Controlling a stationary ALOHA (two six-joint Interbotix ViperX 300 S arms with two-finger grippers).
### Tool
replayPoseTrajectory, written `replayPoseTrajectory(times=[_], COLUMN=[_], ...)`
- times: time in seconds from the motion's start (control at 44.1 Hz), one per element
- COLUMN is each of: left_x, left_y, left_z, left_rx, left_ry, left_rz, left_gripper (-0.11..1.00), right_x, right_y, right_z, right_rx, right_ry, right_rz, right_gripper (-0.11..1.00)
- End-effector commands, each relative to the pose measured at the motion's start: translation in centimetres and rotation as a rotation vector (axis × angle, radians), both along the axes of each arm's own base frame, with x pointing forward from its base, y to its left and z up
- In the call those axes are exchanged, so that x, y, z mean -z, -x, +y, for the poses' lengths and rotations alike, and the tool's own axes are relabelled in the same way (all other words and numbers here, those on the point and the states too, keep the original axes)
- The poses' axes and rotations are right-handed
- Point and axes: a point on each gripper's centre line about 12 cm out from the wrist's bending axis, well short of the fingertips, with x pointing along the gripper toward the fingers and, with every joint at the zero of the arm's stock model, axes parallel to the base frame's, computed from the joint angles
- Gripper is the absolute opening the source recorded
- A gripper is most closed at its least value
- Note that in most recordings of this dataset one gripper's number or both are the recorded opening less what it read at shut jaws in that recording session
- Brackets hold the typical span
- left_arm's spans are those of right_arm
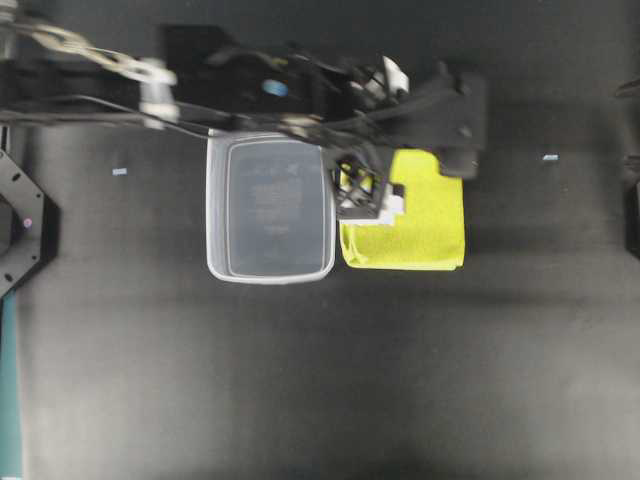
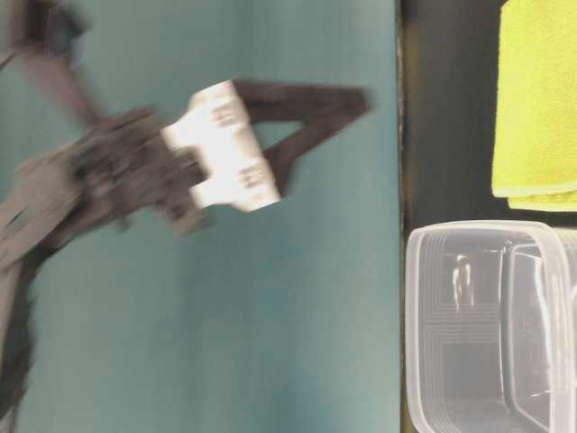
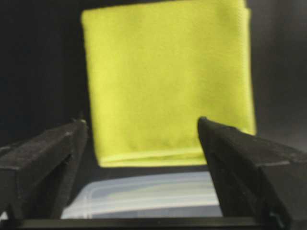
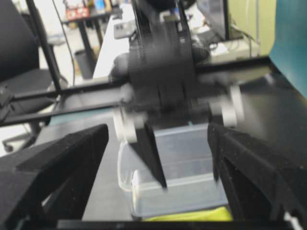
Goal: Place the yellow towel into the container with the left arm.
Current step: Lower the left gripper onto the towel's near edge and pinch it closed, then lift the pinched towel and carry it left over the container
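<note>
The yellow towel lies flat and folded on the black table, right beside the container, a clear empty tub. My left gripper hovers over the gap between the tub and the towel. In the left wrist view it is open and empty, its jaws wide apart, with the towel ahead and the tub's rim below. My right gripper is open and empty. It faces the left gripper's pointed fingers across the tub, with the towel's edge just below.
Black arm links and cables cross the table's far side above the tub. A black wrist block overlaps the towel's far right corner. The table-level view shows the towel, the tub and a blurred gripper in the air.
</note>
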Motion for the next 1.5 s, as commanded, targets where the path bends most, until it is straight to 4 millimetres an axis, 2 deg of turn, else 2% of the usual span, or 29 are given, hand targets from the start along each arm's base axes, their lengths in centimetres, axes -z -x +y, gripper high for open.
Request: replayPoseTrajectory(times=[0.0, 0.227, 0.453, 0.612, 0.771, 0.884, 0.975, 1.134, 1.179, 1.27, 1.383, 1.474], left_x=[1.4, 6.8, 11.1, 12.8, 13.3, 13.3, 12.3, 9.6, 8.7, 6.2, 1.9, -2.1], left_y=[-1.6, -3.4, -3.7, -3.8, -3.5, -3.1, -2.9, -3.3, -3.3, -3.3, -3.1, -2.1], left_z=[0.1, -0.3, -1.0, -1.6, -2.1, -2.4, -3.1, -3.3, -3.3, -3.4, -3.8, -4.4], left_rx=[0.007, 0.012, 0.024, 0.036, 0.042, 0.043, 0.061, 0.069, 0.069, 0.069, 0.064, 0.072], left_ry=[-0.005, 0.001, 0.004, 0.004, 0.005, 0.007, 0.004, 0.000, -0.001, -0.001, 0.003, 0.003], left_rz=[0.034, 0.101, 0.150, 0.160, 0.164, 0.181, 0.175, 0.108, 0.091, 0.046, -0.033, -0.082], left_gripper=[0.91, 0.91, 0.91, 0.90, 0.90, 0.83, 0.65, 0.17, 0.09, 0.07, 0.07, 0.07], right_x=[-0.8, -0.8, -0.8, -0.7, -0.4, -0.7, -0.7, -0.9, -1.0, -1.1, -1.2, -1.1], right_y=[0.2, 0.3, 0.4, 0.4, 0.5, 0.6, 0.8, 1.0, 1.1, 1.2, 1.3, 1.3], right_z=[0.0, 0.0, -0.1, -0.1, -0.3, -0.3, -0.3, -0.3, -0.4, -0.4, -0.4, -0.4], right_rx=[0.002, 0.001, 0.007, 0.010, 0.025, 0.028, 0.028, 0.030, 0.033, 0.036, 0.036, 0.037], right_ry=[0.000, -0.006, -0.009, -0.008, -0.011, -0.010, -0.008, -0.004, -0.004, -0.005, -0.007, -0.015], right_rz=[-0.029, -0.030, -0.028, -0.025, 0.002, -0.008, -0.011, -0.023, -0.028, -0.039, -0.047, -0.043], right_gripper=[0.80, 0.80, 0.80, 0.80, 0.80, 0.80, 0.80, 0.80, 0.80, 0.80, 0.80, 0.80])
